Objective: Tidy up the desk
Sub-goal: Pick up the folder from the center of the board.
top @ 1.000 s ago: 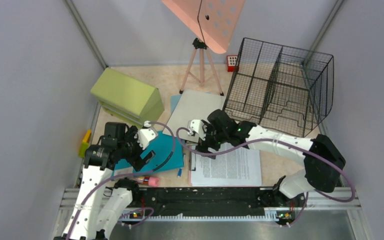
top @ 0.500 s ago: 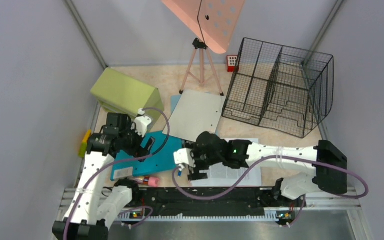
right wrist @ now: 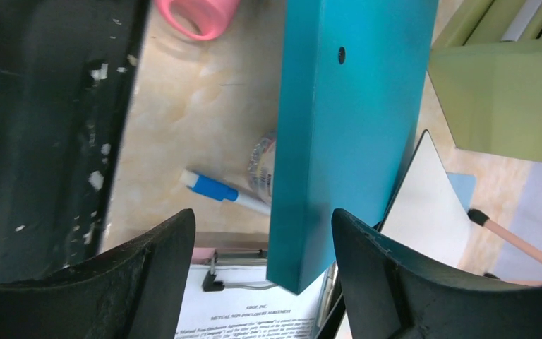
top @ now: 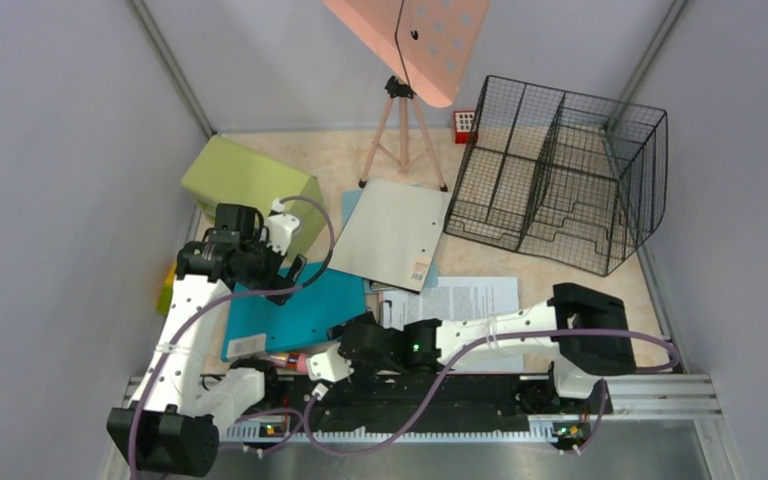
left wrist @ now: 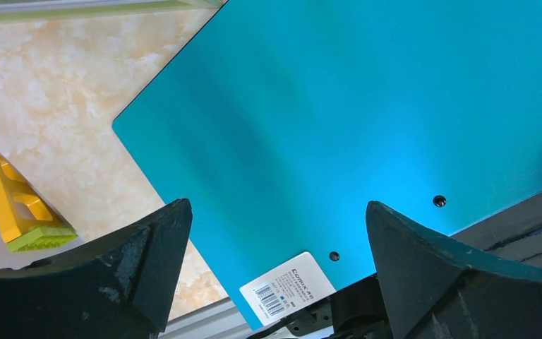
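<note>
Two grippers, left gripper (left wrist: pixel 276 208) open over one teal folder (top: pixel 290 310) at 8 o'clock, right gripper (right wrist: pixel 262 215) closing at 7; one grey folder (top: pixel 395 235), one wire basket (top: pixel 560 170) at 2, one green cabinet (top: pixel 250 185) at 10; beige marbled worktop (top: pixel 340 160) spanning between grey walls (top: pixel 60 150).

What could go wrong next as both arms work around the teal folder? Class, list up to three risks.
1. The right tool, closing over the teal folder's edge, may catch the blue-capped pen that runs under that edge instead.
2. The folder's corner lies close to the clipboard; pulling it could drag the printed sheet.
3. The left tool hovers open above the same folder, so the two might clash.
</note>
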Controlling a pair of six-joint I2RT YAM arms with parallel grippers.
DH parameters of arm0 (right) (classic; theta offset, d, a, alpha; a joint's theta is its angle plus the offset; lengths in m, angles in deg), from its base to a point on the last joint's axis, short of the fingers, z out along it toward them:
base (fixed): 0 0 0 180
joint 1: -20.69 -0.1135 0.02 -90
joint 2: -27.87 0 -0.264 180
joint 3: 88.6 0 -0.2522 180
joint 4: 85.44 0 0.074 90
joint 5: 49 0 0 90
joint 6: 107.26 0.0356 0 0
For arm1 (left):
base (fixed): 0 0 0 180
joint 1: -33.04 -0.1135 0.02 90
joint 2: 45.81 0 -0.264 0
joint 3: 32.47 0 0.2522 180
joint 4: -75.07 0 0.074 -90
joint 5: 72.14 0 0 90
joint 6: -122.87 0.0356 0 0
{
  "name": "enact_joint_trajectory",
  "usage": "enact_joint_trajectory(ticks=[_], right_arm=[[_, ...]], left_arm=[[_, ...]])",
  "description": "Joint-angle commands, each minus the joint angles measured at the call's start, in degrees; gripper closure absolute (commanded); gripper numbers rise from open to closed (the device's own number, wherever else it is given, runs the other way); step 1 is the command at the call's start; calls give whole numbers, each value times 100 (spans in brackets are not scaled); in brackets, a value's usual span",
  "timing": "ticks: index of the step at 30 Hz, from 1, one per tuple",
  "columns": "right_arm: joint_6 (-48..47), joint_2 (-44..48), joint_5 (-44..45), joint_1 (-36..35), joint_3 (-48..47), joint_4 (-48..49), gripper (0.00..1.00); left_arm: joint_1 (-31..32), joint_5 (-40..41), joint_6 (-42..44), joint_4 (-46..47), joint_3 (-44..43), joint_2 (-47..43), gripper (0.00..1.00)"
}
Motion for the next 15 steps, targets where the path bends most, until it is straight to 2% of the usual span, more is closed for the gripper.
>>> enact_joint_trajectory(ticks=[1, 15], right_arm=[[-229, -273, 898, -70, -437, 430, 31], [-863, -841, 1644, -61, -587, 921, 48]], left_arm=[[-29, 47, 76, 55, -247, -50, 1], [-29, -19, 345, 67, -197, -104, 1]])
